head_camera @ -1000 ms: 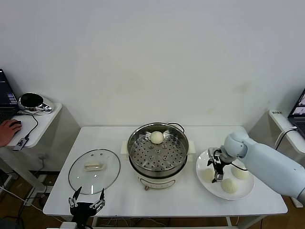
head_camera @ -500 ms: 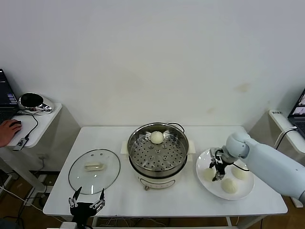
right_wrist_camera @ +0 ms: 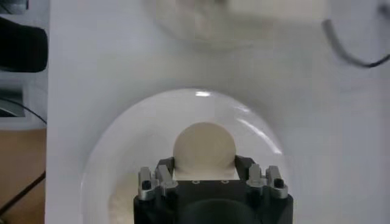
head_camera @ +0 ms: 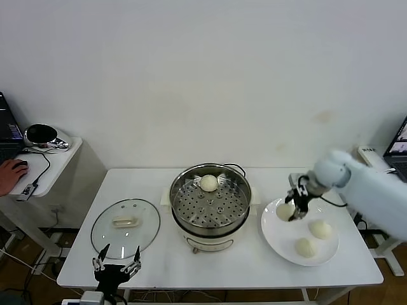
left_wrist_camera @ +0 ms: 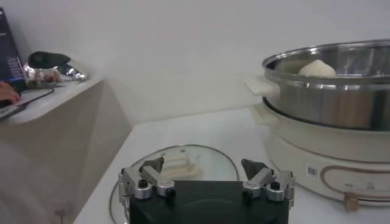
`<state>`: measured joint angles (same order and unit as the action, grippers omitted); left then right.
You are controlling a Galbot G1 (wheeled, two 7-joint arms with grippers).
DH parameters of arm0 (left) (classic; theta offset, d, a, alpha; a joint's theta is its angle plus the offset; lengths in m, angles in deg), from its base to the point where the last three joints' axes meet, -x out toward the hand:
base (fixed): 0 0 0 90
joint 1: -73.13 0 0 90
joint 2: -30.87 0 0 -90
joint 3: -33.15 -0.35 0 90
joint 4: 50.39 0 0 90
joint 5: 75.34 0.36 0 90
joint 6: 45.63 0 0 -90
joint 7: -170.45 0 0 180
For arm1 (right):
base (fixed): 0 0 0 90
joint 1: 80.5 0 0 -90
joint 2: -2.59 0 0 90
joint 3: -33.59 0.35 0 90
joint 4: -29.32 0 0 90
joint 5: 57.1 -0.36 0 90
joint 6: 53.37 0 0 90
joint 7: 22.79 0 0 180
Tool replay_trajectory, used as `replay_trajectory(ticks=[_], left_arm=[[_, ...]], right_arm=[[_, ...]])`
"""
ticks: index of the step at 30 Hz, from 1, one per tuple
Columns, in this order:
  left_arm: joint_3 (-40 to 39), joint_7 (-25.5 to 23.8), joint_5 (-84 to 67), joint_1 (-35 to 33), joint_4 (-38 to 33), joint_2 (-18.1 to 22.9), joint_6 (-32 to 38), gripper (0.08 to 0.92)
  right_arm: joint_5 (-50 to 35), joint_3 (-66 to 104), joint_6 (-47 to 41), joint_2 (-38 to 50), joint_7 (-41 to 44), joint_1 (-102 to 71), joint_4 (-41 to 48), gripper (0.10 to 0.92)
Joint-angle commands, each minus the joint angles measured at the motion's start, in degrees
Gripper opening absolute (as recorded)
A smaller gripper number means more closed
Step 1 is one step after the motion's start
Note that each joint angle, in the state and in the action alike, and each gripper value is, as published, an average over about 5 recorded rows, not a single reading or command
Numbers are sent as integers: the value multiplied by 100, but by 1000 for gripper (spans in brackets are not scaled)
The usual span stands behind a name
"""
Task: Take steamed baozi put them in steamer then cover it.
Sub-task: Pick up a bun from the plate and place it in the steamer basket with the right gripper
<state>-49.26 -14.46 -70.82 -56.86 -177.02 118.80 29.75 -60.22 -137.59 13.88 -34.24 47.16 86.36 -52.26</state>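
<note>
This looks like a robotics lab or test room dressed up as a kitchen corner, not a real home kitchen. A plain white table (head_camera: 159, 184) stands against a bare white wall (head_camera: 203, 76) with no cupboards or sink. To the left, a side desk (head_camera: 48, 165) carries cables and a laptop (head_camera: 5, 127), and a person's hand (head_camera: 9, 175) rests on a mouse there. Another laptop (head_camera: 399, 140) sits at the right edge. The cooking gear is only a steamer (head_camera: 210, 203), a glass lid (head_camera: 125, 227) and a white plate (head_camera: 280, 238).
</note>
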Motion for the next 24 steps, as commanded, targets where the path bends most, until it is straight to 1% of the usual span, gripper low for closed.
replay_trajectory(ticks=[1,7,14,19,24], left_arm=[[-13,1,-4,36,-92,-23,2,823],[3,-7,-25,40,-247,-7,-17,823],[-7,-2,41,-39,-341,50,-53,823],[51,-26,51,61,-534,84,-221,823],[118,-18,26,82,-607,67,-233,823]], right_arm=[[-825,-1116,-92,-227,170,2004,-120,619],[-1316,-987,-484,-1268,167,2091,177,619],[-1263,-992,-610,-2353,75,1674,354,619],[-1230,-1131,-665,-3007,25,1416,706,619],[-1298,-1299,-763,-3550,-21,1196,1010,619]])
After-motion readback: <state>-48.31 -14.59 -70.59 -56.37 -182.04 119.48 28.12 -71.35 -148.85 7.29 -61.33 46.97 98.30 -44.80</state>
